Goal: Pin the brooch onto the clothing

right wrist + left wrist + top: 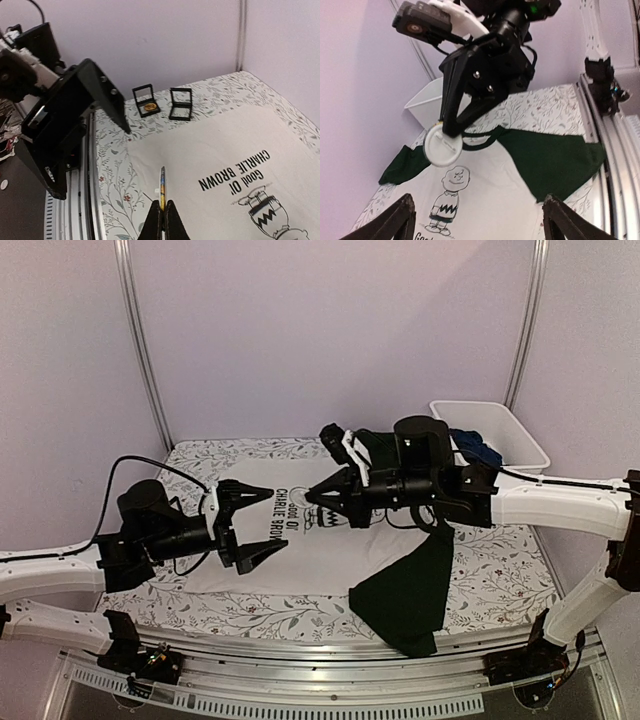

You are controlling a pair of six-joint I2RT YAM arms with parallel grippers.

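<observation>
Right jaws: clamped on the brooch (443, 147), pinching it by the rim at my very tips. From my own wrist it shows edge-on.
Left jaws: wide apart with nothing in them, in the air facing the right jaws at close range.
Brooch: in the air above the printed chest of the T-shirt (310, 555), not touching the cloth. Its white back is turned toward my left wrist camera.
T-shirt: spread face up on the counter (500, 575), with one dark sleeve (405, 600) reaching over the near edge.
Pin: there is a thin bar across the back, but I cannot tell whether it is open.
Risk, grip: with so shallow a rim hold, pressing down could turn the disc or pop it out.
Risk, cloth: nothing holds the shirt, so I judge a push would slide or bunch it rather than pierce it.
Risk, layers: since the shirt lies flat, the point could catch front and back together, or only skid.
Risk, arms: my two sets of jaws are near each other, and a careless approach could knock the brooch loose.
</observation>
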